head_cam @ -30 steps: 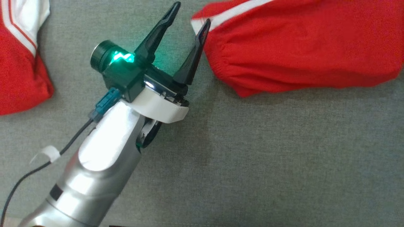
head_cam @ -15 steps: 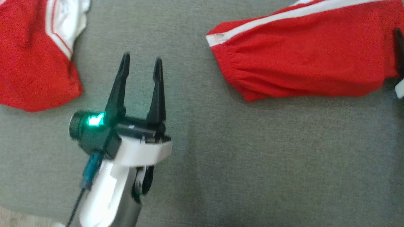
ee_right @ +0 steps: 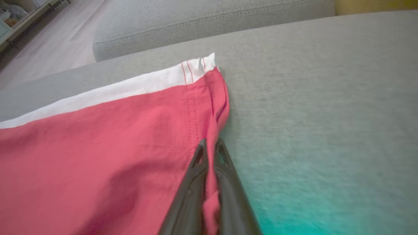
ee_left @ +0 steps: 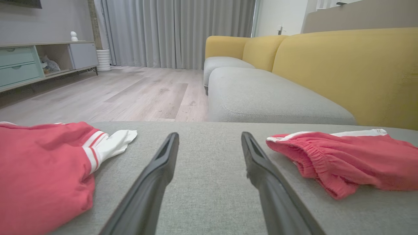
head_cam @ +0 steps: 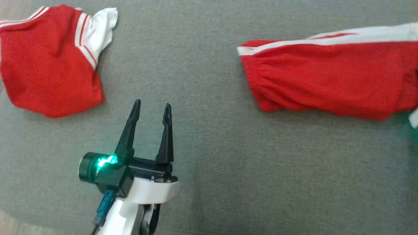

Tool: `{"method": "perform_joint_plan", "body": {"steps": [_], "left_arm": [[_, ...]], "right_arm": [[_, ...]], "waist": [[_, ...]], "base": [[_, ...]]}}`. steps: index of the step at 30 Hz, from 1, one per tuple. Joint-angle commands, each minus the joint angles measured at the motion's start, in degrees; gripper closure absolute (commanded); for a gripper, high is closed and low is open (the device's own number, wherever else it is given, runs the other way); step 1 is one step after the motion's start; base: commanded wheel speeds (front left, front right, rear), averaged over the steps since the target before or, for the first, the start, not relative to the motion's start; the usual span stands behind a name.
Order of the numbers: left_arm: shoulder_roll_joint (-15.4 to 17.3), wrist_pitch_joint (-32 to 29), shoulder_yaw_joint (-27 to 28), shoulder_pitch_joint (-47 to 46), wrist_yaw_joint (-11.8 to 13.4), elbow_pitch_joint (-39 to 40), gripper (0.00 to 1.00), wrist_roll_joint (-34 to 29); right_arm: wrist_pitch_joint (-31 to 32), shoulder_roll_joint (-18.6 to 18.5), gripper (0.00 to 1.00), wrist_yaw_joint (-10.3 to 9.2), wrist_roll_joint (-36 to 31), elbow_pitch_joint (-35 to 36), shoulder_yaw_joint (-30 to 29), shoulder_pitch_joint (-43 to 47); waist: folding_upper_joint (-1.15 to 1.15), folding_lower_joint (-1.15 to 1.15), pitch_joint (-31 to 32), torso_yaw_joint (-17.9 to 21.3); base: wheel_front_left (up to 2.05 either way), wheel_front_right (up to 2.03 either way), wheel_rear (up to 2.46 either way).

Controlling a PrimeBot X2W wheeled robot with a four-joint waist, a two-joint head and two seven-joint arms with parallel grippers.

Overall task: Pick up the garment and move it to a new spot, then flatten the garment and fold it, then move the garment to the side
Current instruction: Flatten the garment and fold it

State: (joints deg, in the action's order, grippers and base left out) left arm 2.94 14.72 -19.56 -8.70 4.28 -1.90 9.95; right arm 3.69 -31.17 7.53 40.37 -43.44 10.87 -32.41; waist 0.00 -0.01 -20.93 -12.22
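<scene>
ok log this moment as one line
left pincer: open, empty, over grey fabric cushion | right pincer: shut on edge of red white-striped fabric garment | other red white-sleeved garment: untouched

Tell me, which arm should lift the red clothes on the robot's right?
The right. The right gripper is shut on the hem of the red garment, while the left gripper hangs open over bare grey cushion, touching no cloth.

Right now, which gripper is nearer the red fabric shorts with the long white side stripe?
Right. The right gripper is shut on an edge of the red fabric shorts; the left gripper hovers open over the grey cushion, apart from them.
</scene>
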Motion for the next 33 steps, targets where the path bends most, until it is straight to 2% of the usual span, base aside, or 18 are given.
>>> {"method": "perform_joint_plan", "body": {"steps": [1, 8, 14, 19, 22, 23, 25, 29, 32, 33], "left_arm": [[0.01, 0.28, 2.01, -0.58, -0.28, 1.63, 0.0, -0.61], [-0.02, 0.28, 2.69, -1.79, -1.73, 0.89, 0.0, -2.21], [-0.04, 0.28, 2.93, -2.23, -2.54, 0.03, 0.0, -2.71], [-0.05, 0.28, 1.92, -1.69, -3.19, -1.47, 0.0, -2.73], [-0.05, 0.28, 0.71, -1.51, -3.24, -2.06, 0.0, -2.17], [-0.05, 0.28, 0.71, -1.51, -3.24, -2.06, 0.0, -2.17], [-0.05, 0.28, -0.07, -1.51, -3.43, -2.23, 0.0, -2.13], [-0.05, 0.28, 0.01, -1.28, -3.28, -2.3, 0.0, -2.46], [-0.05, 0.28, 0.34, -1.18, -2.98, -2.44, 0.0, -2.17], [-0.06, 0.28, 0.15, -1.35, -2.88, -2.4, 0.0, -2.04]], "right_arm": [[-0.63, -3.23, 1.0, -0.04, 0.27, 0.41, -0.46, 2.06], [-1.54, -9.76, 1.0, -0.04, -1.06, 1.19, -4.76, 4.07], [1.03, -10.05, 1.0, -0.04, -1.6, 11.42, -5.78, 1.95], [3.41, -5.41, 1.0, -0.04, -4.77, 24.44, -6.2, 4.53], [4.98, -1.79, 1.0, -0.04, -6.7, 34.03, -6.75, 7.83], [4.98, -1.79, 1.0, -0.04, -6.7, 34.03, -6.75, 7.83], [6.29, 0.85, 1.0, -0.04, -8.97, 40.04, -6.67, 10.49], [8.84, 8.33, 1.0, -0.04, -13.03, 47.96, -3.18, 14.58], [8.07, 14.93, 1.0, -0.04, -13.71, 46.78, 1.78, 15.13], [7.05, 16.74, 0.82, -0.04, -13.67, 45.26, 3.02, 15.18]], "waist": [[0.0, 0.01, 0.53, 0.95], [0.0, 0.01, 0.14, 4.67], [0.0, 0.01, -0.18, 7.45], [0.0, 0.01, 2.24, 8.11], [0.0, 0.01, 3.52, 7.21], [0.0, 0.01, 3.52, 7.21], [0.0, 0.01, 3.78, 6.36], [0.0, 0.01, 3.72, 5.34], [0.0, 0.01, 3.44, 5.06], [0.0, 0.01, 3.45, 4.66]], "base": [[0.0, 0.0, 0.0], [0.0, 0.0, 0.0], [0.0, 0.0, 0.0], [0.0, 0.0, 0.0], [0.0, 0.0, 0.0], [0.0, 0.0, 0.0], [0.0, 0.0, 0.0], [0.0, 0.0, 0.0], [0.0, 0.0, 0.0], [0.0, 0.0, 0.0]]}}
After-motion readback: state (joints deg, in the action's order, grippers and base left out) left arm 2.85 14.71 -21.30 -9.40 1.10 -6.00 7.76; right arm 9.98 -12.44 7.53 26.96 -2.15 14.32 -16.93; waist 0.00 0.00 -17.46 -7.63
